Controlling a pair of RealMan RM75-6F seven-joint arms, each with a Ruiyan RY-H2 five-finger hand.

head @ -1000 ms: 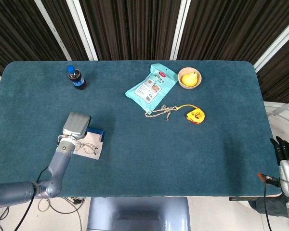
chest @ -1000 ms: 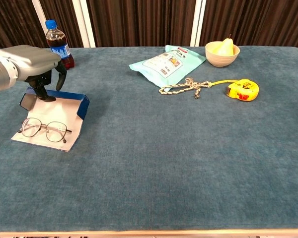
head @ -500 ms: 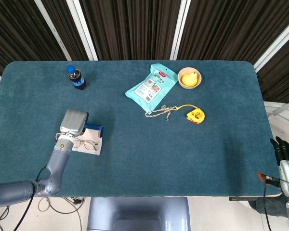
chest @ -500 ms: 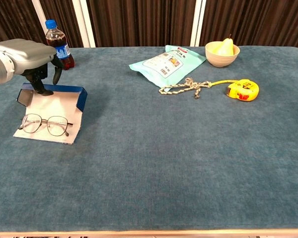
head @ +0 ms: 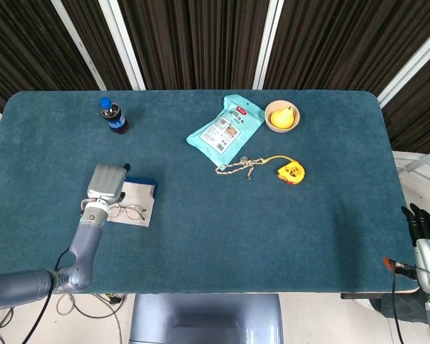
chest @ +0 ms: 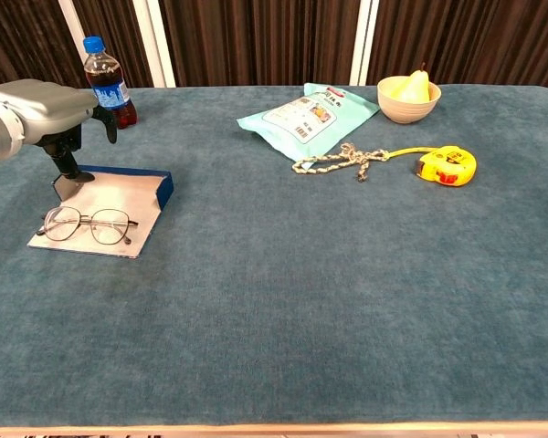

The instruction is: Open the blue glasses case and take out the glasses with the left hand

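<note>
the blue glasses case [chest: 105, 203] lies unfolded flat on the table [chest: 347, 292], its pale lining up and its blue wall raised along the far edge. the glasses [chest: 89, 224] rest on that lining, on the half of the case nearer the robot, lenses side by side, so their long axis runs left to right, about level with the case's near edge.

the left hand [chest: 50, 105] hangs over the case's far left corner. from it the glasses lie just toward the robot and slightly to the right, near but not touching. in the chest view one dark finger [chest: 70, 167] points down onto or just at that corner; whether it actually presses the case i cannot tell. the other fingers are loosely apart and nothing is held in them.

the right hand [head: 423, 223] sits off the table's right edge, well apart from the case, so the left is far nearer. its fingers are spread open.
</note>
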